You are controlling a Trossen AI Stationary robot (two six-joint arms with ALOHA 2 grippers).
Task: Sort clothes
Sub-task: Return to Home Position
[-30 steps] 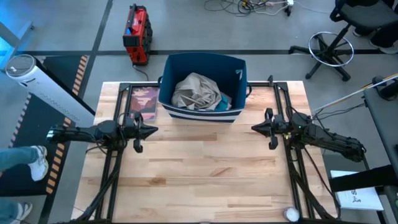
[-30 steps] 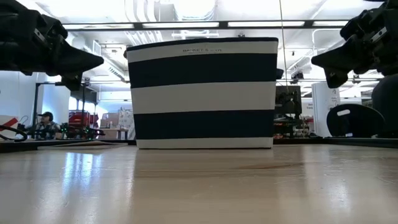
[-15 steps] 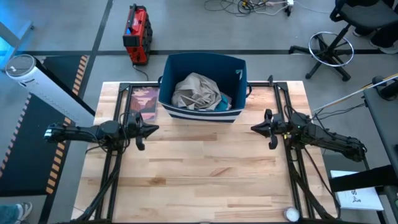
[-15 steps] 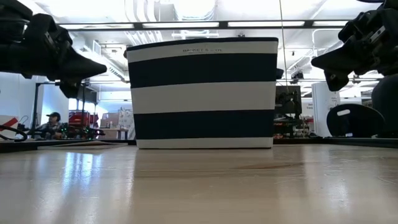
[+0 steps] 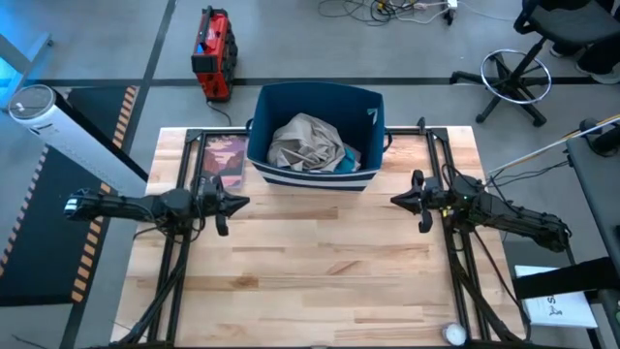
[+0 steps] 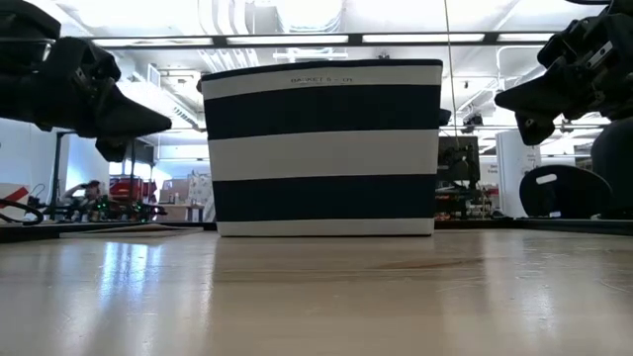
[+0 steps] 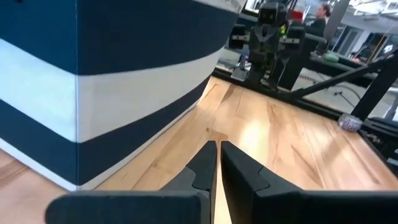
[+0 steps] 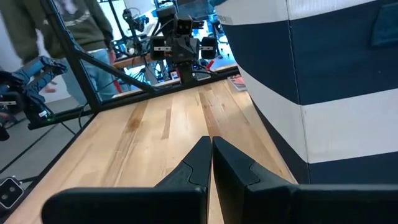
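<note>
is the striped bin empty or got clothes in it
Holding clothes: from above, a crumpled grey-beige garment lies inside the navy bin, teal fabric showing at its edge.

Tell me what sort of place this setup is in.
Most likely a robotics lab or workshop, not a home: a wooden worktable stands on a bare grey floor, with a rolling office chair and a red equipment case nearby and strip lights overhead.

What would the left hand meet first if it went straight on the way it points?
Probably the right hand, facing it across the table; the left hand seems aimed just clear of the bin.
</note>
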